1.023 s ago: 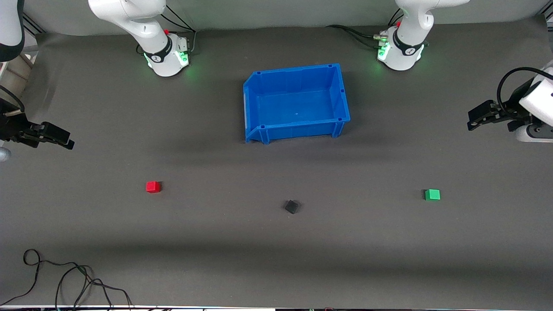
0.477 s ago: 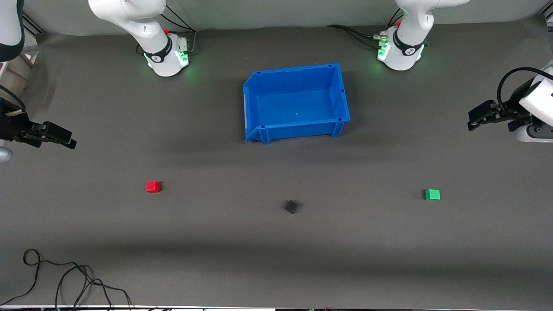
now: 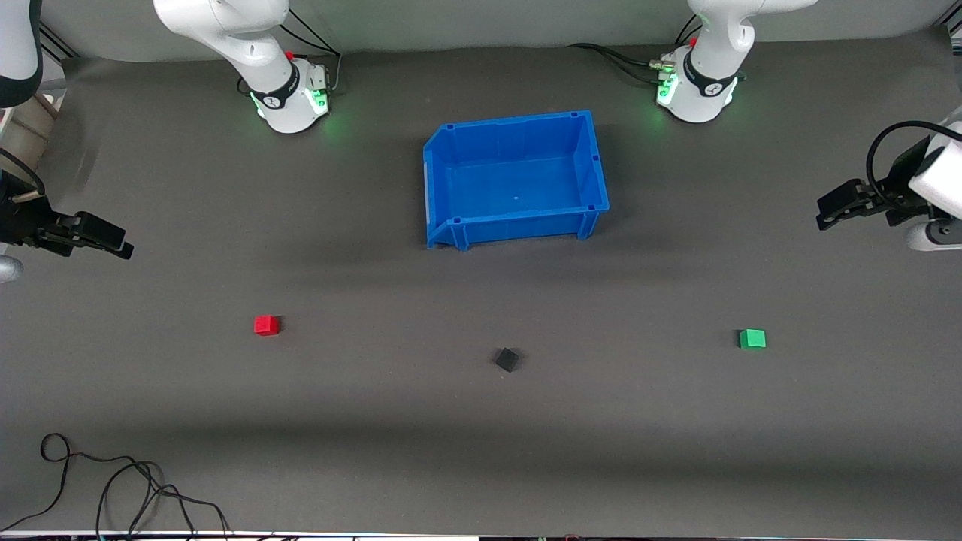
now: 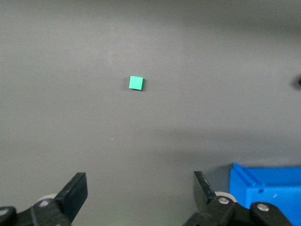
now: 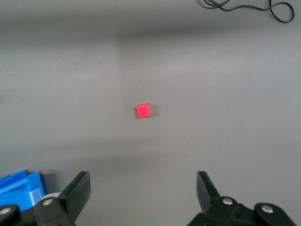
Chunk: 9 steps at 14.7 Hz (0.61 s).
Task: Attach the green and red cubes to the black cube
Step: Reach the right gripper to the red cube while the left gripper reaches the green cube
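Black cube [image 3: 507,359], green cube [image 3: 752,339] and red cube [image 3: 266,324] are sitting apart, untouched on the desk [image 3: 376,421], while left gripper is holding and right gripper is just starting to move, both fingers wide open, empty, so pickup is only beginning.

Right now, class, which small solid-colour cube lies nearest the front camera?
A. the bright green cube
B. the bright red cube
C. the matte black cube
C: the matte black cube sits lowest in the front view, below the bright red cube and bright green cube.
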### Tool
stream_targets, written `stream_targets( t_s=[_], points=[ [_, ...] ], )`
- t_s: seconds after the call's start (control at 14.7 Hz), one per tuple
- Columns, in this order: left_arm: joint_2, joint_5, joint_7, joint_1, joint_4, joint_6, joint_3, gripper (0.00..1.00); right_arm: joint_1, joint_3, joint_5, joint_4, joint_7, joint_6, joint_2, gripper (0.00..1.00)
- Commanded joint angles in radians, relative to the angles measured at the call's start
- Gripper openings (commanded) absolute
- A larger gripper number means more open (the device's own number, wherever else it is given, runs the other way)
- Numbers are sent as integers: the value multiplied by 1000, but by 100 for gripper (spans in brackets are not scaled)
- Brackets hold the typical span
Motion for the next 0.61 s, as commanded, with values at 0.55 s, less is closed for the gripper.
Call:
stream_targets(
  t_s=[0.55],
  points=[
    [39,-133,-989,43,16,33,-2,100,14,0,10,-151,-5,186,154,99]
  ],
)
